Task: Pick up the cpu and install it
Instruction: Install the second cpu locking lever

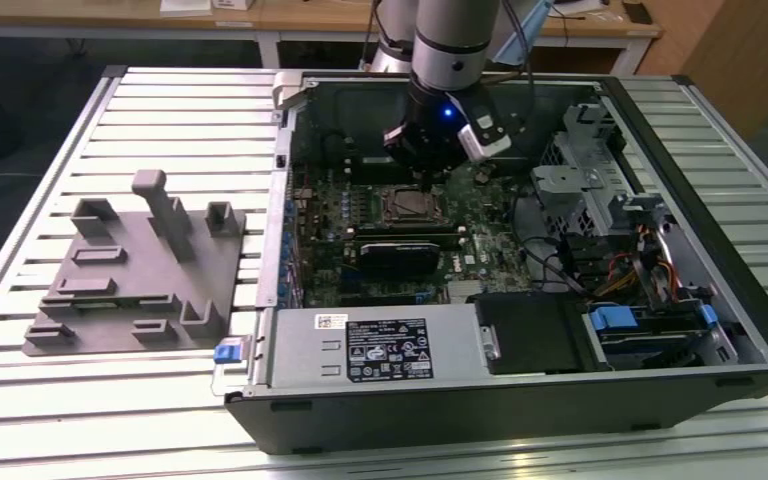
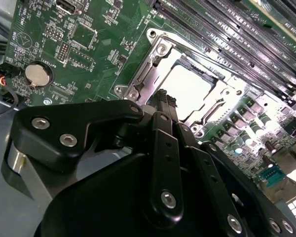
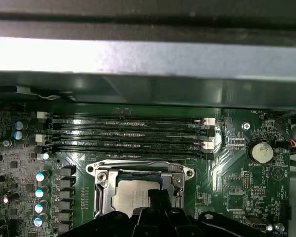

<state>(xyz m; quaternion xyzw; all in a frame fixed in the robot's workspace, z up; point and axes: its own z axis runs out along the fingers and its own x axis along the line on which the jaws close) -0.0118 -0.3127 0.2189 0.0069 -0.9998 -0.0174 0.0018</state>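
The cpu (image 2: pixel 190 89) is a silvery square lying flat inside the metal-framed socket (image 2: pixel 138 74) on the green motherboard; it also shows in the first wrist view (image 3: pixel 129 200). My gripper (image 2: pixel 166 96) hangs just above the socket's edge with its two thin black fingers pressed together. Their tips overlap one side of the cpu (image 3: pixel 156 193), and I see nothing between them. In the exterior view the gripper (image 1: pixel 424 172) sits over the socket (image 1: pixel 408 203) inside the open computer case.
Memory slots (image 3: pixel 128 133) run beside the socket. A black block with a fan (image 1: pixel 404 255) lies below it. The case walls (image 1: pixel 277 200), drive cages (image 1: pixel 598 190) and cables surround the board. A grey plastic tray (image 1: pixel 131 270) rests on the slatted table at the exterior view's left.
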